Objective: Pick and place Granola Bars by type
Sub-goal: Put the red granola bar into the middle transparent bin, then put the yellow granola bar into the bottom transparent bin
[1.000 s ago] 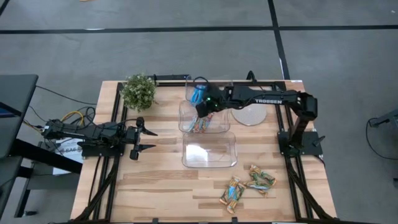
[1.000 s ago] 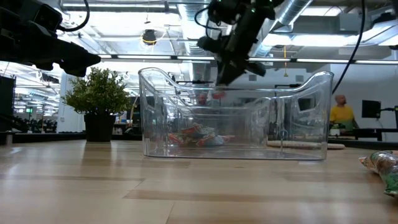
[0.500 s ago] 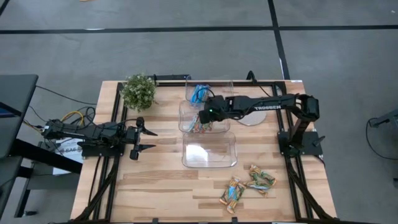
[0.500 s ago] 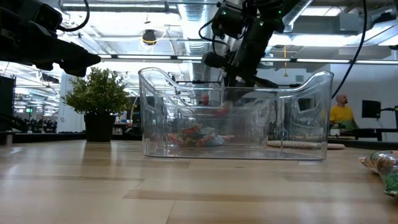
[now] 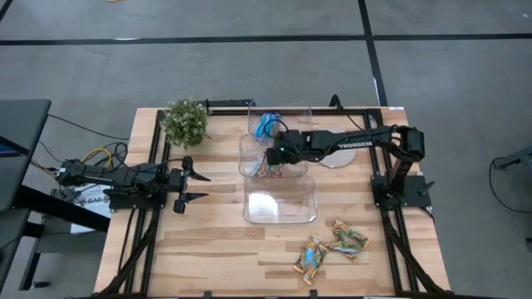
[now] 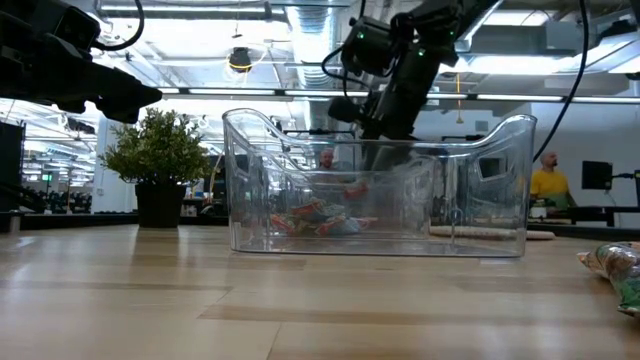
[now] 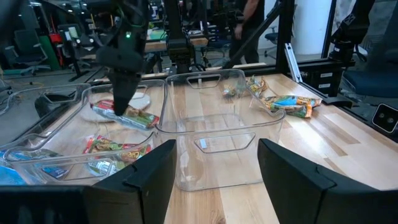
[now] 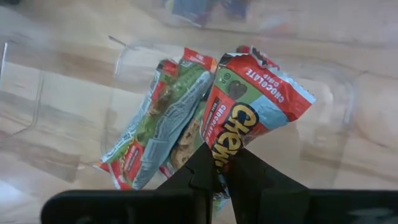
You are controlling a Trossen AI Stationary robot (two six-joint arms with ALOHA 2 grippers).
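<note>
Lying nearest on the pale wooden worktop (image 5: 208, 249), three tan-orange bars (image 5: 328, 246) cluster beside an empty clear tub (image 5: 279, 200). Behind it, the right gripper (image 8: 225, 163) dips into the middle tub (image 5: 247, 145), its fingers clamped on a red-green bar (image 8: 252, 106) above similar bars (image 8: 163, 118). Blue bars (image 5: 265, 124) fill the farthest tub. The left gripper (image 5: 198, 187) waits with fingers apart near a potted plant (image 5: 184, 121). Beyond, an industrial room holds a person (image 6: 548, 180).

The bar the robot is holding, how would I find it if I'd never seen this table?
Find the three clear tubs in a row down the middle of the wooden table; the middle tub holds red-and-green bars. The right gripper reaches in from above, shut on the granola bar. Unlike the bars lying flat below, it hangs pinched by one end.
</note>
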